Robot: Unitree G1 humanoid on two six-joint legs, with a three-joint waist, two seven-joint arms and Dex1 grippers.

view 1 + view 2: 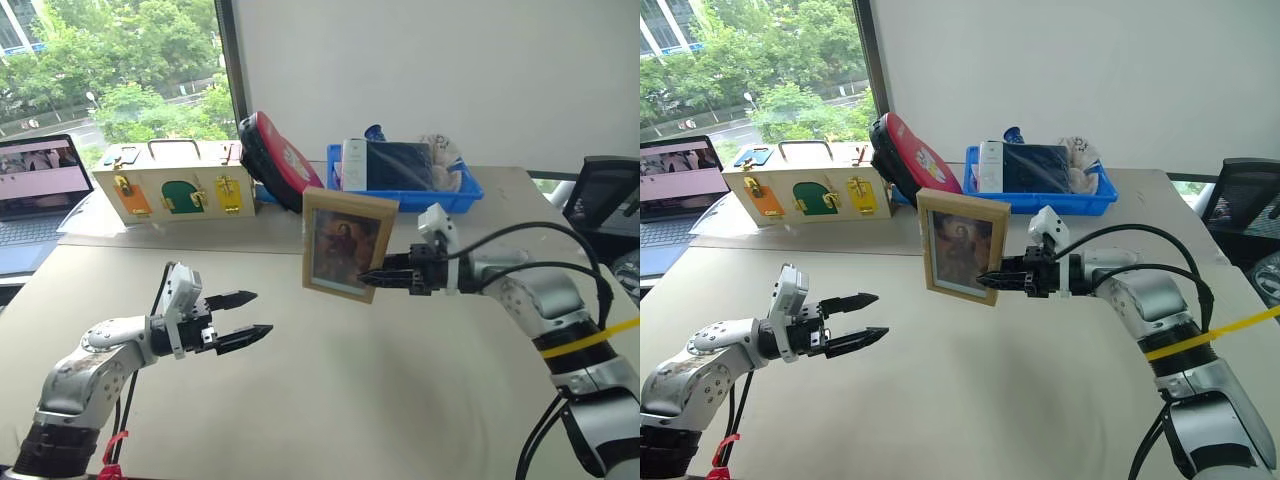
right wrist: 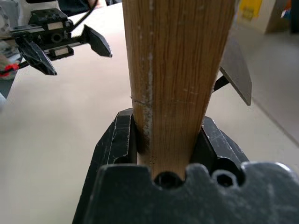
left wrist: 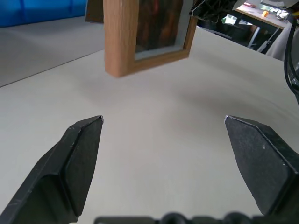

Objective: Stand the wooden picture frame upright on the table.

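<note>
A: Where was the picture frame (image 1: 348, 243)?

B: Up in the air above the bench (image 1: 330, 400), not touching it. The right tool (image 1: 368, 276) had its two fingers clamped on the frame's right edge, near the lower corner. The frame hung upright, tilted a little, with the brownish picture facing the robot.

A: And the left tool (image 1: 256, 313)?

B: Its fingers were spread wide with nothing between them. It sat low over the bench, pointing toward the frame but well apart from it.

A: What containers were on the bench?

B: A blue tray (image 1: 467, 192) stood at the far edge. It held a white upright box (image 1: 354, 164), a dark flat item (image 1: 399, 165) leaning against it, and something pale and crumpled (image 1: 440, 152) at the right end. I couldn't tell what else lay under those.

A: Anything beside it?

B: A wooden box (image 1: 176, 182) with a metal handle and orange, green and yellow doors, all latched shut, so whatever it held was hidden. A red and black case (image 1: 275, 157) leaned between the box and the tray. A laptop (image 1: 40, 187) stood open at the far left.
</note>
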